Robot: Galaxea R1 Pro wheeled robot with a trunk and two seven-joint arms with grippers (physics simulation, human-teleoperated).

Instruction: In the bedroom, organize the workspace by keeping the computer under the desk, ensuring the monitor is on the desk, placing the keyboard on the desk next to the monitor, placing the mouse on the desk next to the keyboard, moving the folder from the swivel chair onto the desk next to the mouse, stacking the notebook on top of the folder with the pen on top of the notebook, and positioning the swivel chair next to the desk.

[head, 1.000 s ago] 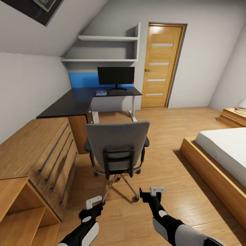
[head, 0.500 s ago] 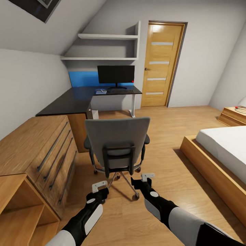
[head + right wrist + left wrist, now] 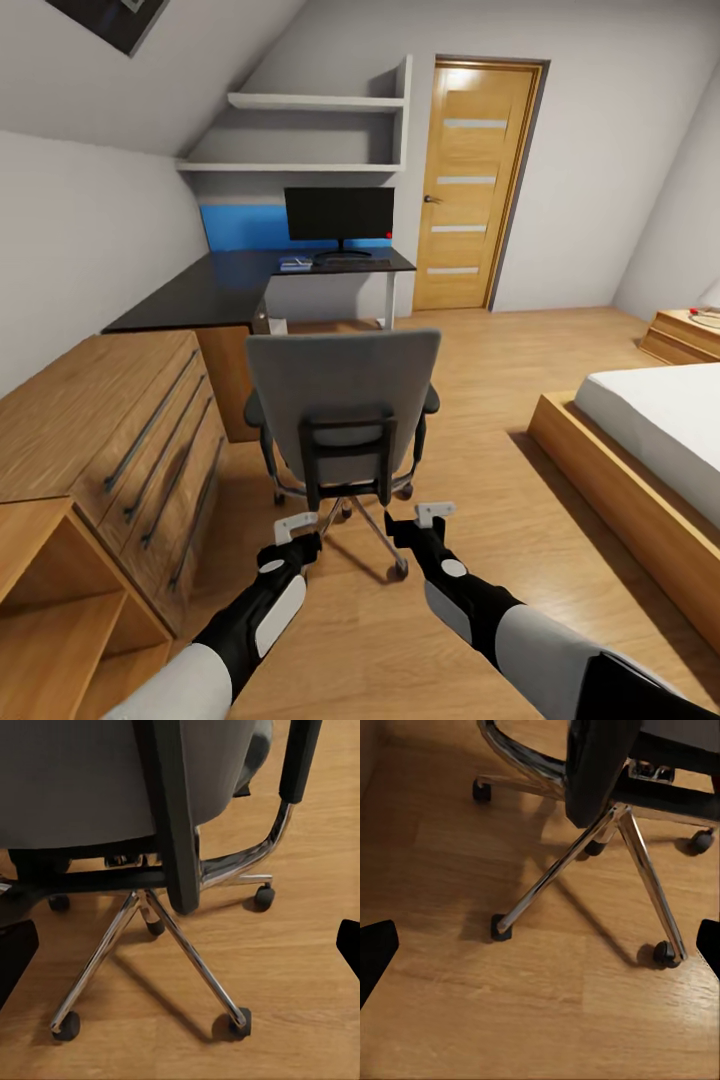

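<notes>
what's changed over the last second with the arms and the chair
Both arms have stretched forward: the left gripper and right gripper now sit close behind the swivel chair, near its chrome base, touching nothing. The robot itself has rolled nearer, so the chair looks larger. Both grippers remain open and empty. The monitor is on the desk as before, and the chair seems not to have been moved.

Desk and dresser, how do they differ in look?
The desk is glossy black and L-shaped; the dresser is light wood and boxy. The desk carries a monitor; the dresser's top is bare. The dresser shows long bar handles. Both stand along the left wall.
</notes>
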